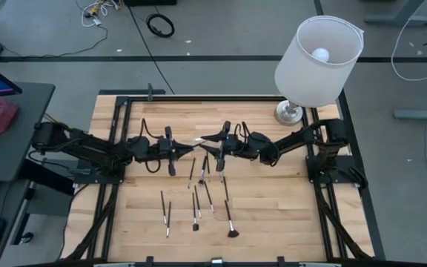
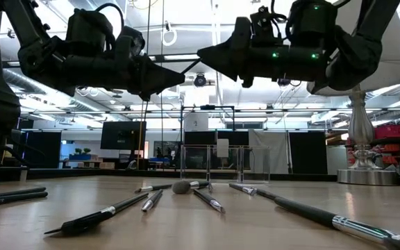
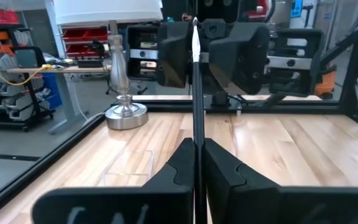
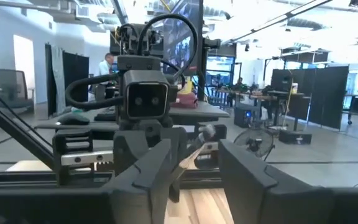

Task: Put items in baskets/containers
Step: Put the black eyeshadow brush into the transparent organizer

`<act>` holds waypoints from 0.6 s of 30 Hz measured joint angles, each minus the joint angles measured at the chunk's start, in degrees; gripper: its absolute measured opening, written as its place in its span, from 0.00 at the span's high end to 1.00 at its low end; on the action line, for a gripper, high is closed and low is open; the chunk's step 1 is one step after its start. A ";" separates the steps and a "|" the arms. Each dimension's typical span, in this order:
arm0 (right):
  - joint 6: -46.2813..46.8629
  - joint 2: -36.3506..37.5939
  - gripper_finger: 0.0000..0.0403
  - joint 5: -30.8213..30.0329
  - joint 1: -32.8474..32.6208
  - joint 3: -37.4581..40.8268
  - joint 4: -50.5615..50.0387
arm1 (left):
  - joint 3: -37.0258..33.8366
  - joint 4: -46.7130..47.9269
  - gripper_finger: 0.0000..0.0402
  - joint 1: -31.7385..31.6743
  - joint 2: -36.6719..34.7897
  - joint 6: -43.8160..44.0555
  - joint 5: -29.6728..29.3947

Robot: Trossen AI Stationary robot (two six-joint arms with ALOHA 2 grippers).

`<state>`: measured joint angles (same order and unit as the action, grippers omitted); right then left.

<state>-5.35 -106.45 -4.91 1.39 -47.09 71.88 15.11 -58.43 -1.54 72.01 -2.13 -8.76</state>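
Note:
My left gripper (image 1: pixel 175 150) is shut on one makeup brush (image 1: pixel 193 143), held above the table's middle. The brush's free end (image 3: pixel 195 37) reaches between the fingers of my right gripper (image 1: pixel 217 141), which faces the left one and stands open; its fingers (image 3: pixel 169 53) flank the brush with a gap on each side. In the right wrist view the brush's pale tip (image 4: pixel 206 131) shows between my own fingers. Several more brushes (image 1: pixel 199 199) lie flat on the wood, a fan-shaped one (image 1: pixel 231 231) nearest the front. A clear container (image 2: pixel 222 163) stands on the table beyond them. My left gripper pinches the brush's dark handle (image 3: pixel 196 146) between its two fingers. The fingers are level and point toward the table's right, and the brush lies along them and sticks out past their tips. The brush is lifted clear of the table, its free end slightly raised.
A lamp with a white shade (image 1: pixel 319 61) stands on its metal base (image 1: pixel 289 113) at the table's far right, behind the right arm. The black frame (image 1: pixel 124 100) runs round the tabletop. Bare wood (image 1: pixel 288 215) lies at the front right.

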 joint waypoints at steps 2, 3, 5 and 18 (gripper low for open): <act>-0.10 0.00 0.71 0.02 0.00 0.00 -0.07 | 0.00 0.04 0.96 0.00 0.00 0.00 -0.54; -0.30 0.00 0.73 0.02 0.00 0.00 -0.05 | 0.00 0.02 0.95 0.00 0.00 0.02 -0.61; -0.74 0.00 0.78 0.02 0.00 0.00 -0.07 | 0.00 0.02 0.95 0.00 0.00 0.00 -0.61; 0.16 0.01 0.98 3.77 0.06 0.07 -0.56 | 0.07 1.82 0.84 0.00 0.00 0.04 -0.47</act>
<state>-5.19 -106.44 -1.13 1.44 -47.03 71.33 15.18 -56.62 -1.54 72.01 -2.09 -9.23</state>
